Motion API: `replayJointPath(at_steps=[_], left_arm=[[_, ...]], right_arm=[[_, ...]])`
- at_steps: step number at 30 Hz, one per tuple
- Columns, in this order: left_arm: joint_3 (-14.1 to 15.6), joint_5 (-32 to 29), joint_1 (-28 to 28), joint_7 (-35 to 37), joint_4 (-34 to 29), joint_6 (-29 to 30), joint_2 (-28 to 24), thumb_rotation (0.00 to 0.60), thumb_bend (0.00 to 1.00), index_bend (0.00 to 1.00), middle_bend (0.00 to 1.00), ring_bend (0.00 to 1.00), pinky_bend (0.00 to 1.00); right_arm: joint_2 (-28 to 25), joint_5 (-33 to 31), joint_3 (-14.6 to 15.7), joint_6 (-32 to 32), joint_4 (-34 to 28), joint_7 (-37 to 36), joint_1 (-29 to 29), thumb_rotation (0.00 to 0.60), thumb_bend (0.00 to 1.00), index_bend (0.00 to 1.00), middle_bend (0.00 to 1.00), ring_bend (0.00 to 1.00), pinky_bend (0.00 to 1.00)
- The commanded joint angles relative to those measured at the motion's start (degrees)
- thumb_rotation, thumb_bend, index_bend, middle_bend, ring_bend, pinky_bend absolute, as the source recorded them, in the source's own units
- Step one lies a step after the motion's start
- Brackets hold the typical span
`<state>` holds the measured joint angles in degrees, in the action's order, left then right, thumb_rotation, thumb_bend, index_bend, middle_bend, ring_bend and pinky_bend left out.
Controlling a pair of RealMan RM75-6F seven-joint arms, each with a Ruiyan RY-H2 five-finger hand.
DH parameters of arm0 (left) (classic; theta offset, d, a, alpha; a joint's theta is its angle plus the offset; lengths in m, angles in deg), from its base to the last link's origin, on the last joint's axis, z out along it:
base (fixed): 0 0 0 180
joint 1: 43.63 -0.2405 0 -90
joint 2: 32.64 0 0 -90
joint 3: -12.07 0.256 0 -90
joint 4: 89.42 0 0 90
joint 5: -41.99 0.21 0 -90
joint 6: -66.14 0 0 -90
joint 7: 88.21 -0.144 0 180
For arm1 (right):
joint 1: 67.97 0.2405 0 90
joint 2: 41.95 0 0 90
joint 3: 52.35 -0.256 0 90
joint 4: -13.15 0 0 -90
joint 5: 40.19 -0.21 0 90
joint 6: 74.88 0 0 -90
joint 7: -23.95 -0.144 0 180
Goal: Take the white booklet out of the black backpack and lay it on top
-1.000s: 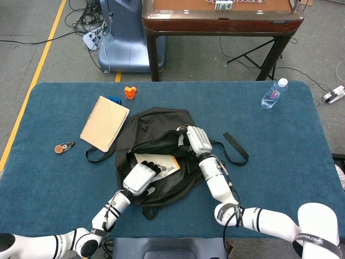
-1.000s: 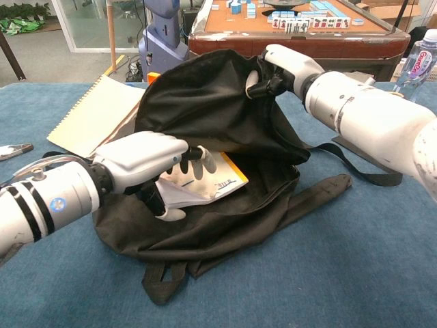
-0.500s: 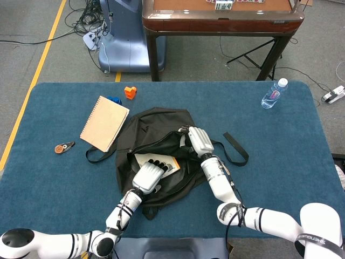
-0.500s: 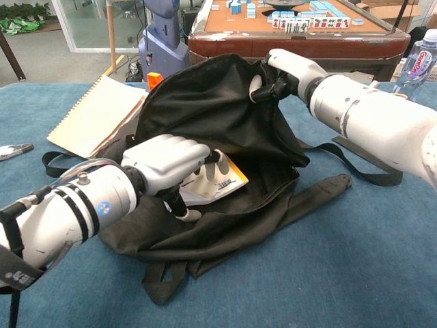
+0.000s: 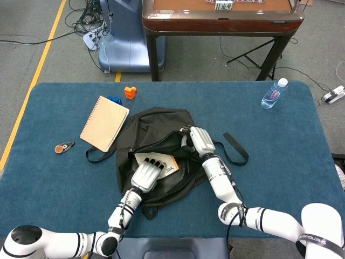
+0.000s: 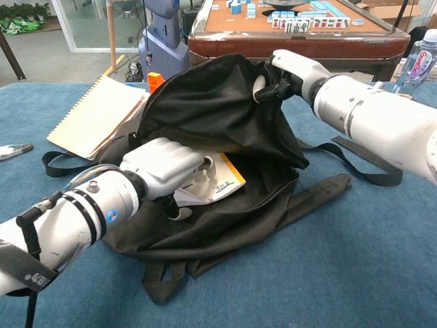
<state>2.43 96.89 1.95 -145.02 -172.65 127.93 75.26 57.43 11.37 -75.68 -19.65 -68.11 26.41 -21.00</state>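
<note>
Blue cloth covers the bench (image 5: pixel 280 151), with the backpack (image 6: pixel 225 102) lying mid-bench. Right hand (image 6: pixel 283 72) pinches its limp upper flap and holds the mouth open. Inside lies the booklet (image 6: pixel 222 179), thin, light and likely floppy; left hand (image 6: pixel 167 167) has fingers curled over its near edge, the best hold judging by access.

Robot lab: blue cloth table (image 5: pixel 64 178), floor cables (image 5: pixel 86 21), yellow floor tape (image 5: pixel 32 81), mahjong table (image 6: pixel 287 27).

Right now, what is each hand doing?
Left hand: grips the white booklet inside the backpack.
Right hand: holds the backpack's opening up.
</note>
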Motion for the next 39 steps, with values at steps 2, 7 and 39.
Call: replayJointPath(at_steps=[2,7,39], left_arm=[[0.3,0.9,0.3,1.1,1.7,0.7,0.6,0.6,0.23,0.33,0.32,0.31,0.32],[0.3,1.0,0.6,1.8,4.2,0.8,1.3,0.6,0.24,0.35,0.32,0.31,0.32],[-1.2,20.0,0.5,25.2,20.1,10.4,4.0,0.6,0.39,0.67,0.69,0.65,0.6]], right_arm=[[0.0,0.1,0.2,0.0,-0.1,0.1,-0.1,0.6,0.88,0.69,0.42,0.25,0.24],[-0.2,0.0,0.2,0.2,-0.2,0.2,-0.1,0.6,0.88,0.69,0.42,0.25,0.24],[-2.3,-0.4,-1.2,0.2,-0.9,-0.9,-0.4,0.6,0.86,0.69,0.42,0.25,0.24]])
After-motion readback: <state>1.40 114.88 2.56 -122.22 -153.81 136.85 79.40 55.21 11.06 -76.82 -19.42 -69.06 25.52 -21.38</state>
